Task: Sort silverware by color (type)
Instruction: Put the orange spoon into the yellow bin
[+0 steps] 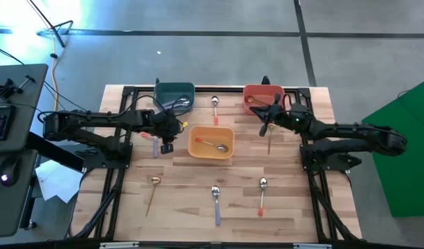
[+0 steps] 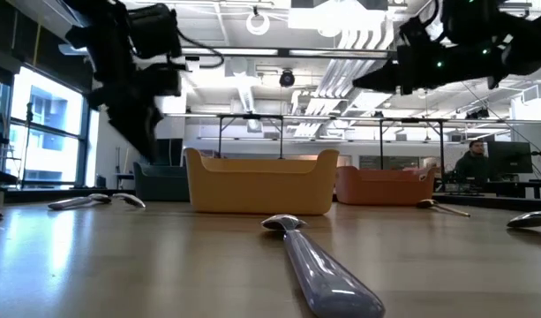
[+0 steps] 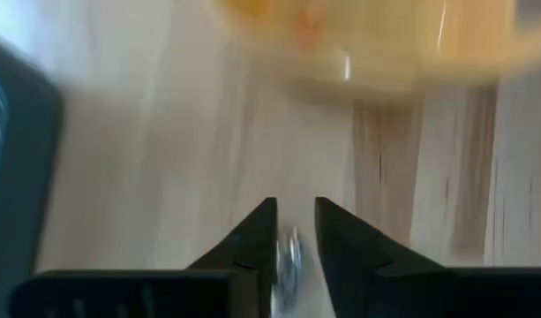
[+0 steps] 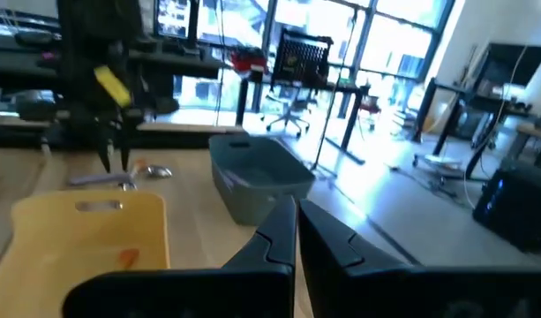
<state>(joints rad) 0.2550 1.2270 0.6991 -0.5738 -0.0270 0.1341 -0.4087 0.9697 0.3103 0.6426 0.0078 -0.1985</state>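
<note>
- While your left gripper point(image 1: 167, 146) hangs narrowly parted, the lavender-handled spoon point(image 1: 155, 146) lies just left of it, handle running near-far.
- Your right gripper point(image 1: 263, 129), pinched shut and empty, waits beside the red bin point(image 1: 253, 93).

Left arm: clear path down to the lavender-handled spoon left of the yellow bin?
Probably yes. The left gripper hovers beside the lavender-handled spoon, just left of the yellow bin, and nothing lies between them. In the wrist view its fingers stand slightly apart with a spoon head showing in the gap.
</note>
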